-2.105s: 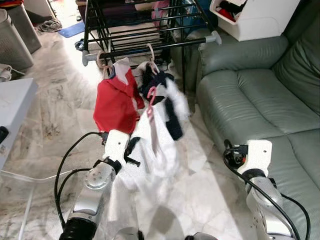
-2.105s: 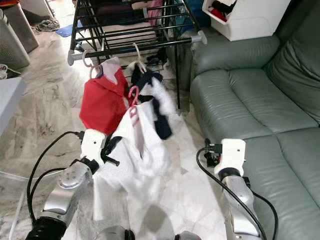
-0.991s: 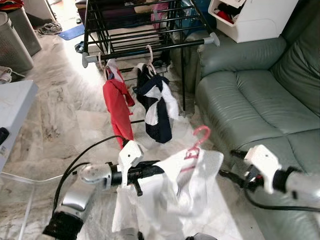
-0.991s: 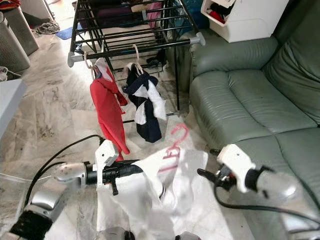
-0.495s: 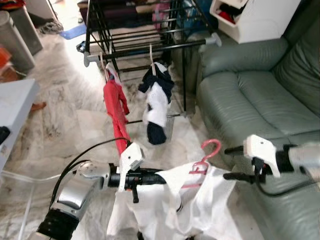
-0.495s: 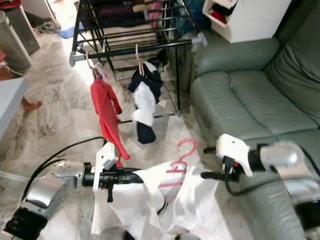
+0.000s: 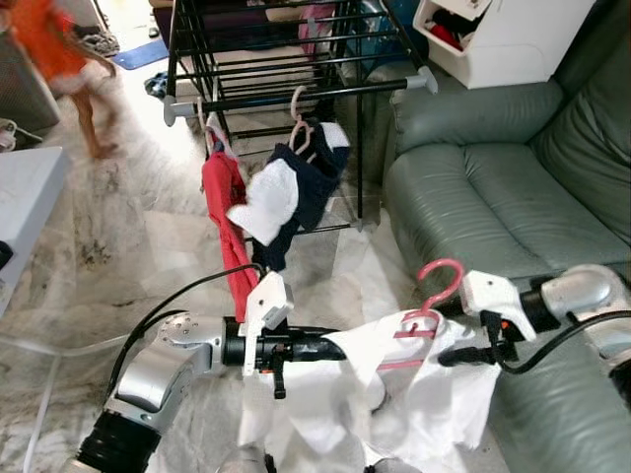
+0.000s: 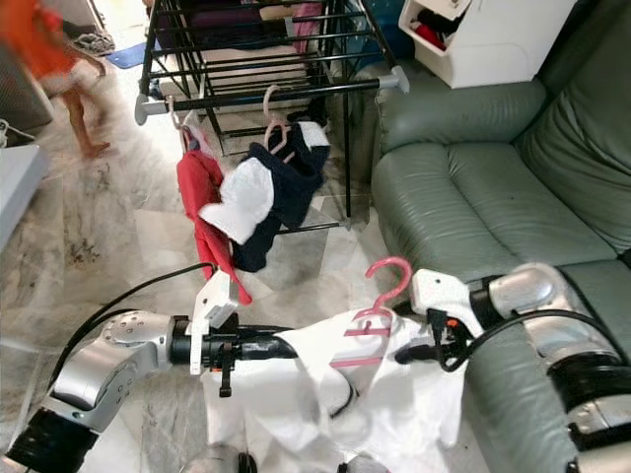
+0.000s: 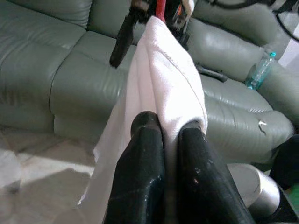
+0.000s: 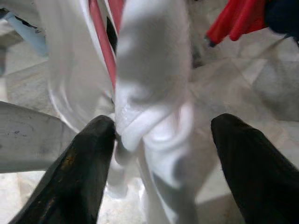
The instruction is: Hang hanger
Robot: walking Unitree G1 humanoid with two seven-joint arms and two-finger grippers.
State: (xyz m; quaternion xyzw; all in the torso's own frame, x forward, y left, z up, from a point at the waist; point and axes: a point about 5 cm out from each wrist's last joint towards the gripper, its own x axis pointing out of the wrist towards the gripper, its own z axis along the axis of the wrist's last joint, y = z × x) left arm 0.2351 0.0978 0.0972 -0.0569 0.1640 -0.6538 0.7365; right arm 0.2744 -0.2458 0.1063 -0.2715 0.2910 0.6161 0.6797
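Right pincer (image 8: pixel 406 353) now in against the white garment (image 8: pixel 296 384), beside the pink hanger (image 8: pixel 373 308); navy garment (image 7: pixel 301 187) swung up.

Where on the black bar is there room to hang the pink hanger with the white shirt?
The black rack rail is bare between the navy-and-white garment and the rail's grey end cap beside the green sofa. The other end is crowded: the red garment hangs close beside the navy one. The pink plastic hanger is still low, between both grippers.

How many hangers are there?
3: a pink hanger in the white garment between the robot's arms, and two pale ones on the rack rail, holding the red garment and navy-and-white garment. Others may be hidden.
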